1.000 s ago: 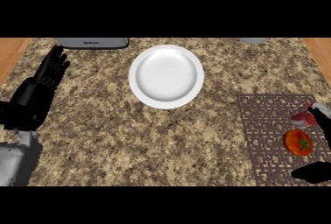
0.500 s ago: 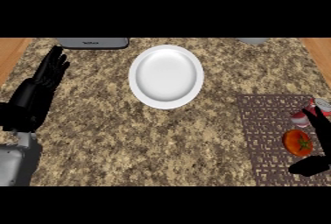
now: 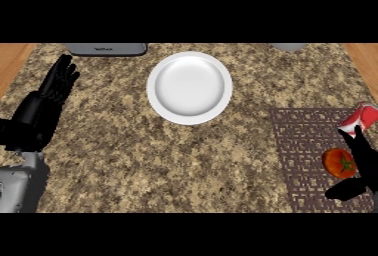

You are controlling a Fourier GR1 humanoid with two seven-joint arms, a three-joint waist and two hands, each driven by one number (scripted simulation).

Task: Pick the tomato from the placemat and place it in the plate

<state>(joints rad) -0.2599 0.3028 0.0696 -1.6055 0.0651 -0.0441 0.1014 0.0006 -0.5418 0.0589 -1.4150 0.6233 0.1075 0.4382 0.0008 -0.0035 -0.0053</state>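
In the head view, the tomato (image 3: 339, 163) lay on the placemat (image 3: 306, 155) at the desk's right edge, the right hand (image 3: 362, 165) open beside it, not yet curled round. Closing evenly around its middle seemed wise. The left hand (image 3: 46, 105) rested open, the plate (image 3: 190, 87) well apart.

A speckled brown granite counter (image 3: 140, 150) carried everything, bordered by pale wood at its far left and far right. A round white ceramic plate (image 3: 190, 87) lay on it, well to the right of the left hand's (image 3: 44, 107) upright straight fingers (image 3: 60, 80). A dark brown woven placemat (image 3: 306, 155) lay on the counter just left of the right hand's (image 3: 360, 167) fingers. A grey flat-fronted appliance (image 3: 105, 48) sat at the far edge, just beyond the left fingertips.
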